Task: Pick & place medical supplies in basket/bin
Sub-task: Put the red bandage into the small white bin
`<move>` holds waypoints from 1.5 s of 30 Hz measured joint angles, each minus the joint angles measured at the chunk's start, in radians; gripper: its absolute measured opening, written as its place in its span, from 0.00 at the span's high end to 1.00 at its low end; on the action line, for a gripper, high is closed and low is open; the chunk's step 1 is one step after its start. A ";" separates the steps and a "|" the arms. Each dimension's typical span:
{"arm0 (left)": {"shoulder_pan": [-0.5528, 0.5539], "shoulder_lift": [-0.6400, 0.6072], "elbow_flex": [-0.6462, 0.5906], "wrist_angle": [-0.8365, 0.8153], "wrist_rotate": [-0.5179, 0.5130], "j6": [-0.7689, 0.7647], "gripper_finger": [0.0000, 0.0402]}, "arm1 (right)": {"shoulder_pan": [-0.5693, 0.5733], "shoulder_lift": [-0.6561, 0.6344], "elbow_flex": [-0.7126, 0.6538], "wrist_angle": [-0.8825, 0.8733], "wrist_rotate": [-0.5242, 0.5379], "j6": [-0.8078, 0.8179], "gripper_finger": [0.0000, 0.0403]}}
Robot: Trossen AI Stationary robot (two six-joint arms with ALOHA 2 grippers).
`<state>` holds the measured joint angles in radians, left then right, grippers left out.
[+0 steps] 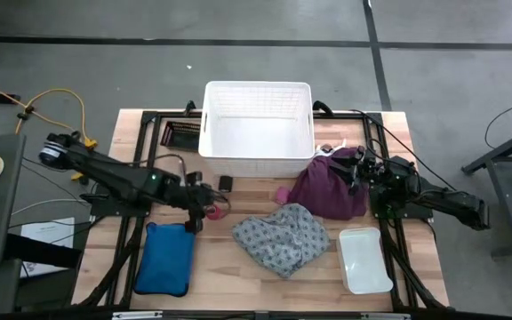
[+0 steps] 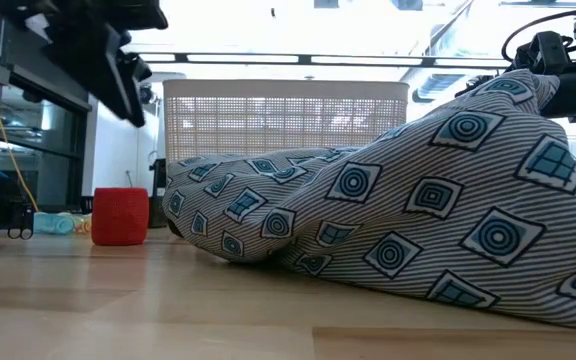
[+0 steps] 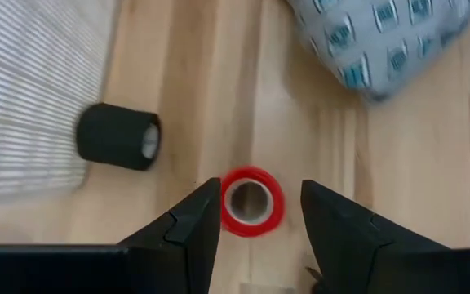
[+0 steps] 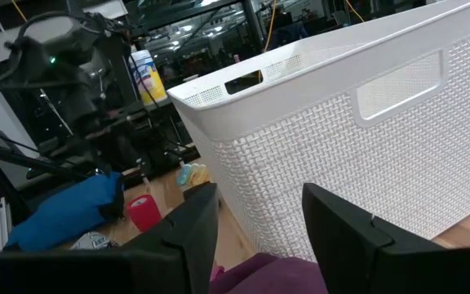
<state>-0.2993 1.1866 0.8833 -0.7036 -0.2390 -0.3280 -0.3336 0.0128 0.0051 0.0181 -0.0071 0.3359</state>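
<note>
My left gripper [image 3: 253,214] hovers spread above the red tape roll [image 3: 252,202] on the table [image 3: 398,171] before the white basket [image 1: 257,129]; my right gripper [image 1: 361,171] pinches the purple cloth [image 1: 331,187] beside the basket.

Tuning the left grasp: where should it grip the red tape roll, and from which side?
Across the outer wall of the tape roll, from straight above. It stands on end, hole up, apart from the black roll, and the open left claw is still well above it.
</note>
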 joint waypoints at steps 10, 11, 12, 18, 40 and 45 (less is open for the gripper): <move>-0.046 0.117 0.000 0.007 0.061 -0.110 0.59 | 0.000 0.000 0.000 0.000 0.000 0.000 0.59; -0.046 0.127 0.000 0.010 0.064 -0.111 0.59 | 0.000 0.000 0.000 0.000 0.000 0.000 0.59; -0.046 0.138 0.000 0.017 0.068 -0.111 0.59 | 0.000 0.000 0.000 0.000 0.000 0.000 0.59; -0.034 0.171 0.000 0.034 0.084 -0.111 0.59 | 0.000 0.000 0.000 0.000 0.000 0.000 0.59; 0.030 0.284 -0.003 0.040 0.113 -0.106 0.59 | 0.000 0.000 0.000 0.000 0.000 0.000 0.59; 0.043 0.300 -0.003 0.043 0.114 -0.106 0.59 | 0.000 0.000 0.000 0.000 0.000 0.000 0.59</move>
<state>-0.2566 1.4864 0.8806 -0.6605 -0.1253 -0.4343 -0.3340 0.0132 0.0048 0.0181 -0.0069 0.3363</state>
